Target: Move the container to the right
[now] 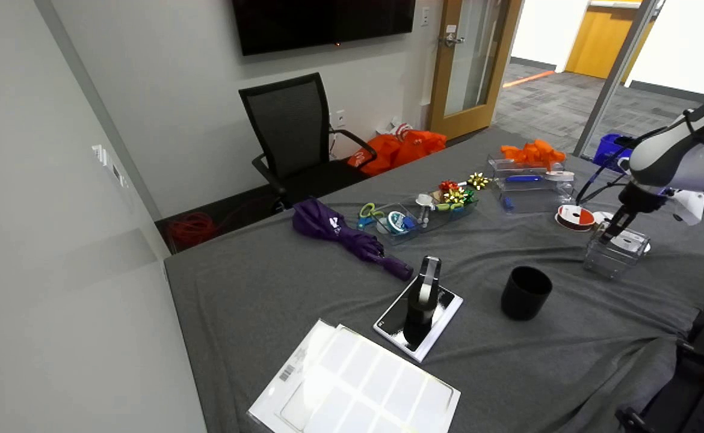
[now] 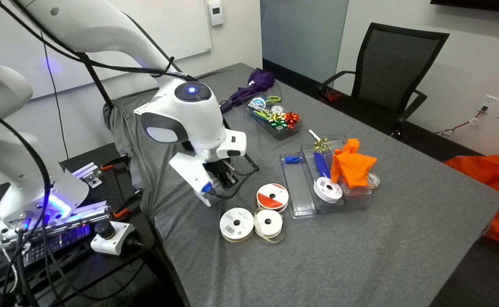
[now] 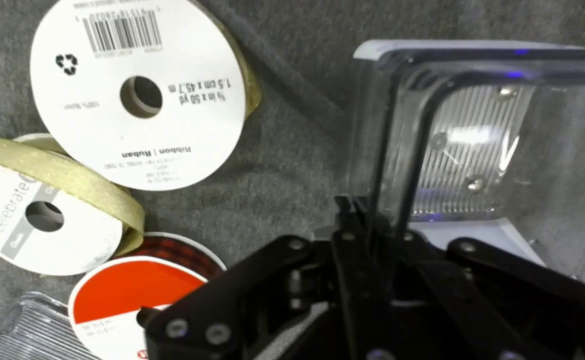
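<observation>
The container (image 1: pixel 611 260) is a small clear squarish plastic box at the right side of the grey table in an exterior view. I cannot tell whether it rests on the cloth or hangs just above it. My gripper (image 1: pixel 607 236) points down at its near wall. In the wrist view the gripper's jaws (image 3: pixel 360 210) are closed around one side wall of the container (image 3: pixel 462 142), whose open top and ribbed bottom show at the right. In an exterior view the gripper (image 2: pixel 228 181) and wrist hide most of the container.
A black cup (image 1: pixel 525 293) stands close to the container. Ribbon spools (image 2: pixel 237 224) lie beside it. Clear trays (image 2: pixel 294 187) with an orange bag (image 2: pixel 354 166) stand beyond the spools. A stapler (image 1: pixel 424 294) stands on a white box; a purple umbrella (image 1: pixel 352 237) lies farther off.
</observation>
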Action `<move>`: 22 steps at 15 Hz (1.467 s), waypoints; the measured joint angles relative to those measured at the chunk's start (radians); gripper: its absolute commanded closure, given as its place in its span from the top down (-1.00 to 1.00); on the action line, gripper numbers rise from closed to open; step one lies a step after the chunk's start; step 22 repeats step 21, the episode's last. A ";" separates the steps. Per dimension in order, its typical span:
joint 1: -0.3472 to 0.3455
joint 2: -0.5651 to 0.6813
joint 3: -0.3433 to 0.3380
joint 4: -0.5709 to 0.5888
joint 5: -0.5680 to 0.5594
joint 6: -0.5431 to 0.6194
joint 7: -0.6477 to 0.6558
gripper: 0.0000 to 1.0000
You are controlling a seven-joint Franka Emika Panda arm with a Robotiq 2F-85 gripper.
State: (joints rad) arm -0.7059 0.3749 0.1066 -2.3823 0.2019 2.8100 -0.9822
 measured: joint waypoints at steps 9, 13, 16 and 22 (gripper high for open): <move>-0.013 -0.005 0.034 -0.025 0.145 0.011 -0.181 0.91; -0.001 -0.040 0.017 -0.041 0.167 0.011 -0.141 1.00; 0.072 -0.107 -0.064 -0.074 0.114 0.011 0.000 1.00; 0.254 -0.249 -0.262 -0.121 -0.127 -0.097 0.397 1.00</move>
